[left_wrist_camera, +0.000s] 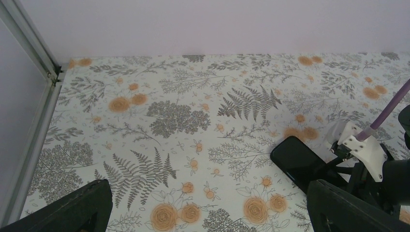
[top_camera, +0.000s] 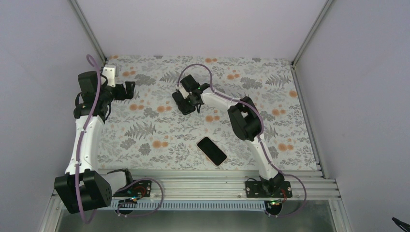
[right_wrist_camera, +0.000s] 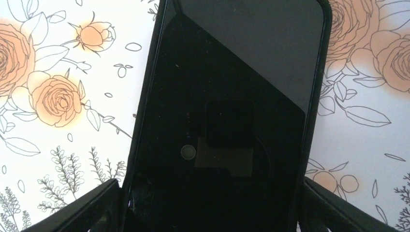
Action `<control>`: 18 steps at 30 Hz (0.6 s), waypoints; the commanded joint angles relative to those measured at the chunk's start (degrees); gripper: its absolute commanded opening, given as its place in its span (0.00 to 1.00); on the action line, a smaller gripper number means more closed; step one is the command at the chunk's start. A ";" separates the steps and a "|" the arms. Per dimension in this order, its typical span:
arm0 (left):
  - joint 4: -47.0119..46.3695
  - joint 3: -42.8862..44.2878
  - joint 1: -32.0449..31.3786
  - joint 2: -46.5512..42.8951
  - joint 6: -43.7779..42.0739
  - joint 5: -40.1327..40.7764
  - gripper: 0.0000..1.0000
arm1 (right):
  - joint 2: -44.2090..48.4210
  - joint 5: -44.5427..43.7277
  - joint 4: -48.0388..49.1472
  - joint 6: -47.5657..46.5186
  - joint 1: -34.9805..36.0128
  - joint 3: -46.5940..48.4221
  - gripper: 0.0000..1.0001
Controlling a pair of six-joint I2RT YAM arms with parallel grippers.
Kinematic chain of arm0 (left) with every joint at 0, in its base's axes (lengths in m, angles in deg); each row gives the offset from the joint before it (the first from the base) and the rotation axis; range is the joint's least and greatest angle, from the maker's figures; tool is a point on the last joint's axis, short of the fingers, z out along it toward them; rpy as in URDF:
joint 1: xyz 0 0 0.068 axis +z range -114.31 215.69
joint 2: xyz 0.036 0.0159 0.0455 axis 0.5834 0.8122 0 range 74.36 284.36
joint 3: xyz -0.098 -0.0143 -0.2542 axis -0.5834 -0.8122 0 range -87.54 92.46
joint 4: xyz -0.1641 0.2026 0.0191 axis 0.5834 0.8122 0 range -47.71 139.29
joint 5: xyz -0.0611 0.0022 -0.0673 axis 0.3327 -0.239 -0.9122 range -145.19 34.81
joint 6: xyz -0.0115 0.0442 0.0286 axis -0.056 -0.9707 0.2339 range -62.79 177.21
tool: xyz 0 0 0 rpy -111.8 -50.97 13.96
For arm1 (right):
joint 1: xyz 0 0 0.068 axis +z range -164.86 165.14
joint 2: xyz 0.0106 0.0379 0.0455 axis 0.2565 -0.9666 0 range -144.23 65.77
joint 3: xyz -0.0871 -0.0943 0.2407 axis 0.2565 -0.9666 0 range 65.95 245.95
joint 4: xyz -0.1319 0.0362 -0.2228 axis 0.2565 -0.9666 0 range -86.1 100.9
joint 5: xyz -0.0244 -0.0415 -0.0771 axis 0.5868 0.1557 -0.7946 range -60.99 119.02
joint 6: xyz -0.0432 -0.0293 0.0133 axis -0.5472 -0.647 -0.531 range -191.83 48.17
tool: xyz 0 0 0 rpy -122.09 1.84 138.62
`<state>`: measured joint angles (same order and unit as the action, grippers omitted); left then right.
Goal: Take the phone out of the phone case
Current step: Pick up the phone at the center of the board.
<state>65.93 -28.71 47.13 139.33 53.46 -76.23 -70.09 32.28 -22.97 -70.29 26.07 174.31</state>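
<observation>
Phone [right_wrist_camera: 232,72] pinched by right gripper [right_wrist_camera: 210,189], lower end cut off

Soft, even, bright light fills all views; the white floral-printed desk [top_camera: 145,130] shows only faint, short shadows. In the right wrist view the glossy black rectangular panel [right_wrist_camera: 227,96] carries a pale diagonal sheen across its upper half (dim reflected shapes lower down), and the black tool fingers [right_wrist_camera: 72,208] at the bottom corners look blurred.
</observation>
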 commanded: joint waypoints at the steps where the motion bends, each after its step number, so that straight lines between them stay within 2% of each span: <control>1: -1.17 0.93 -0.19 0.02 0.40 0.12 1.00 | 1.55 -0.48 -4.82 -1.14 0.37 -3.17 0.75; 6: -0.99 1.22 -0.20 0.31 0.33 -0.01 1.00 | 2.61 -1.40 -6.05 -2.15 0.09 -4.26 0.75; 10: -0.87 1.16 -0.19 0.18 0.14 -0.10 1.00 | 5.29 -1.80 -6.40 -4.58 -0.61 -8.59 0.76; 13: -1.22 0.55 -0.20 0.02 0.01 -0.61 1.00 | 6.70 -3.38 -5.93 -7.01 -0.67 -11.94 0.80; 18: -1.13 1.21 -0.19 0.57 0.16 -0.60 1.00 | 4.38 -5.03 -8.47 -9.45 -0.67 -9.87 0.90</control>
<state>65.90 -28.71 47.13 139.68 53.44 -76.42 -63.62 31.02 -23.78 -75.25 25.87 164.56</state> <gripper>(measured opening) 0.999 0.854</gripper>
